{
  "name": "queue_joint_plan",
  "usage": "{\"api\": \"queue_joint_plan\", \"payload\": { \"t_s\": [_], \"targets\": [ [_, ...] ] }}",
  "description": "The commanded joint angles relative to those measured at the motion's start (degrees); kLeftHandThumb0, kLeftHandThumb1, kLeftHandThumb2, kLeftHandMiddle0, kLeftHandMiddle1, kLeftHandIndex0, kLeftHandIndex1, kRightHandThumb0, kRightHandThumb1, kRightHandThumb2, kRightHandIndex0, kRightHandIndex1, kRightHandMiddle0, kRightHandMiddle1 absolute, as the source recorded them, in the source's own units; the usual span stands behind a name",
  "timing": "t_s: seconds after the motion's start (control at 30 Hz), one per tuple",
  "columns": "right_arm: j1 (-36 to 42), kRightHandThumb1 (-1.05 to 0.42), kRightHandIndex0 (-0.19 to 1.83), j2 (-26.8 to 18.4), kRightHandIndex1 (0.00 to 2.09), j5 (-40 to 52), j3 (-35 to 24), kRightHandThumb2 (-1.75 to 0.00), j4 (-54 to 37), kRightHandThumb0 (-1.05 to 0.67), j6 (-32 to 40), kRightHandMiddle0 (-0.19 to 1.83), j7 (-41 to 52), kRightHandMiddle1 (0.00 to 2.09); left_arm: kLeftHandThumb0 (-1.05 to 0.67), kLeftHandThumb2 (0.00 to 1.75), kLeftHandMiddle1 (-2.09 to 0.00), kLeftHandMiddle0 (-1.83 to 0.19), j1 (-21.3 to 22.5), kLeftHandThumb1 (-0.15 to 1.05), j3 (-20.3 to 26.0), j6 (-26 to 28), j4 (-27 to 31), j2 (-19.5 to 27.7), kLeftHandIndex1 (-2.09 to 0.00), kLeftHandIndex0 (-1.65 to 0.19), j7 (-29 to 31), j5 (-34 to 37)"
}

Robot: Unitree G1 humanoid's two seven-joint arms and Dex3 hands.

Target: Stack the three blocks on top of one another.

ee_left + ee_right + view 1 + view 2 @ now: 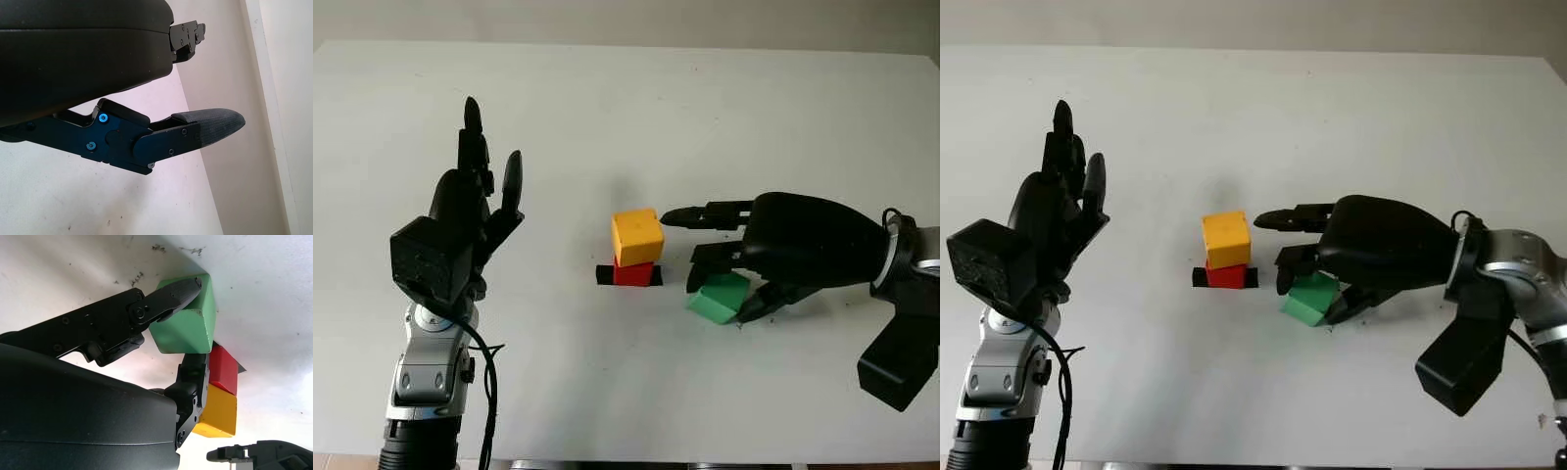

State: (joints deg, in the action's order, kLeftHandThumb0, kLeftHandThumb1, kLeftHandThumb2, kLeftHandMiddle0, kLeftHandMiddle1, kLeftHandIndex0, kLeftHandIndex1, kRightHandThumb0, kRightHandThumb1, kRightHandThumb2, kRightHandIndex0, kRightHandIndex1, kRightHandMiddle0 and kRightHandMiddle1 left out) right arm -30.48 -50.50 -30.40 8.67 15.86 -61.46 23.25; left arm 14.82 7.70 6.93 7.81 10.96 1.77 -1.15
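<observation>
The green block (719, 297) sits tilted just right of the two-block stack, pinched between the fingers (171, 293) of the right hand (729, 264). In that stack the yellow block (637, 236) rests on the red block (633, 273), which stands on a black marker patch (604, 276) on the white table (607, 108). Well to the stack's left, the left hand (475, 196) is raised upright above the table, open and holding nothing.
</observation>
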Motion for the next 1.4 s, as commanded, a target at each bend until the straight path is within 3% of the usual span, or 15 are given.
{"api": "queue_joint_plan", "payload": {
  "t_s": [0.0,0.17,0.27,0.47,0.73,1.13,1.2,1.37],
  "targets": [
    [-0.8,-0.88,0.28,-0.8,0.09,-1.6,-0.1,-0.05,1.0,-0.39,-1.1,0.55,-1.1,1.19,-0.72,0.65,0.00,0.19,-0.3,1.05,-0.1,-0.5,0.8,0.2,0.00,0.19,-0.2,-0.2],
    [-3.5,-0.87,0.30,-1.1,0.07,-4.1,-0.8,-0.05,3.7,-0.40,0.4,0.55,-3.7,1.13,-0.72,0.64,0.00,0.19,-0.3,1.05,0.1,-1.2,0.6,0.0,0.00,0.19,0.0,0.2],
    [-4.5,-0.88,0.33,-0.3,0.08,-1.0,-2.0,-0.06,5.4,-0.39,3.5,0.52,-4.9,1.23,-0.72,0.65,0.00,0.19,-0.4,1.05,0.0,-0.8,0.9,0.0,0.00,0.19,-0.2,-0.1],
    [-7.5,-0.90,0.32,1.2,0.07,9.2,-3.9,-0.05,5.1,-0.38,14.7,0.48,-1.4,1.27,-0.72,0.65,0.00,0.19,-0.5,1.05,0.0,-0.4,1.2,-0.1,0.00,0.19,-0.2,0.0],
    [-14.2,-0.87,0.31,2.5,0.06,17.0,-5.4,-0.05,2.2,-0.34,27.0,0.55,4.4,1.16,-0.72,0.64,0.00,0.19,-0.1,1.05,-0.1,-0.9,0.5,-0.1,0.00,0.19,-0.2,0.1],
    [-32.0,-0.76,0.38,6.2,0.09,19.4,-2.2,-0.05,1.0,-0.40,31.2,0.77,14.6,1.09,-0.74,0.64,0.00,0.19,0.9,1.05,-0.4,-1.9,-0.8,-0.2,0.00,0.19,-1.1,-0.6],
    [-33.2,-0.77,0.38,7.9,0.09,23.4,-2.4,-0.05,-0.2,-0.38,36.2,0.76,18.0,1.09,-0.75,0.64,0.00,0.19,1.0,1.05,-0.6,-1.8,-0.8,-0.3,0.00,0.19,-1.3,-0.8],
    [-31.6,-0.79,0.33,12.1,0.06,34.4,-4.2,-0.06,-6.3,-0.35,57.6,0.67,23.1,1.18,-0.74,0.64,0.00,0.19,0.8,1.05,-1.0,-2.1,-0.7,-1.1,0.00,0.19,-2.1,-0.6]
  ]
}}
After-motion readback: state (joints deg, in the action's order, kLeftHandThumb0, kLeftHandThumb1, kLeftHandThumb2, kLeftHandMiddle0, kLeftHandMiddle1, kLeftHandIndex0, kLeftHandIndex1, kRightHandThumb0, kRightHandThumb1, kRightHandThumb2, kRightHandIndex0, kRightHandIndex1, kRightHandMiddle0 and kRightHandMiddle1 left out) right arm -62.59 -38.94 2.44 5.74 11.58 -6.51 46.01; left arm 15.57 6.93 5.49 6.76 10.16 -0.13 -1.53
